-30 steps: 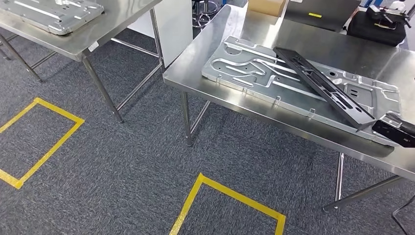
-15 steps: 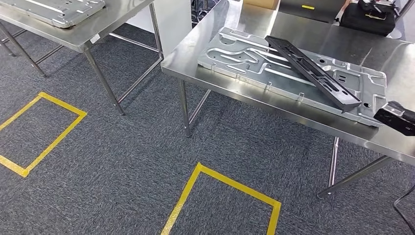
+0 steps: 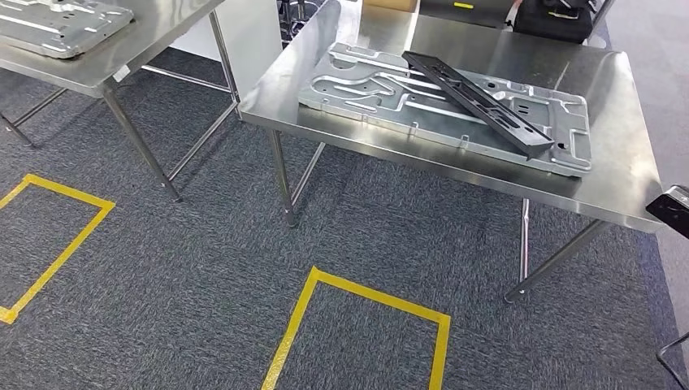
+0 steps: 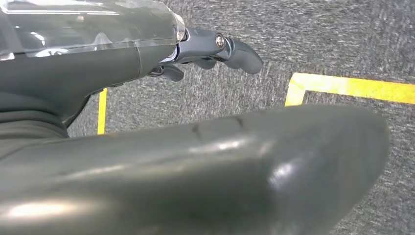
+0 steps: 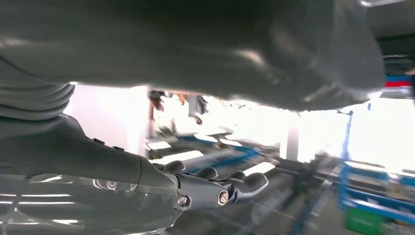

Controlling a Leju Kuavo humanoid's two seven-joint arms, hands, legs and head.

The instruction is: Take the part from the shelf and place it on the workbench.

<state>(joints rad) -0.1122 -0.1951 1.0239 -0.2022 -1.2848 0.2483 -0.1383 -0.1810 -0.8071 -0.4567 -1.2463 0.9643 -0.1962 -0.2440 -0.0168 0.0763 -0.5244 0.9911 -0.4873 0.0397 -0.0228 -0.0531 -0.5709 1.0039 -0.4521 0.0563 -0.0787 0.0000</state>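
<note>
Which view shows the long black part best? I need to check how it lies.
The head view: the black part lies slantwise across the metal plate on the workbench. The left wrist view looks at carpet, the right wrist view at a blurred background.

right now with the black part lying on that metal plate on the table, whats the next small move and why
Probably turn away toward the shelf for another part. The black part already lies across the stamped metal plate on the workbench; the left hand holds nothing, and the right hand seems empty too.
</note>
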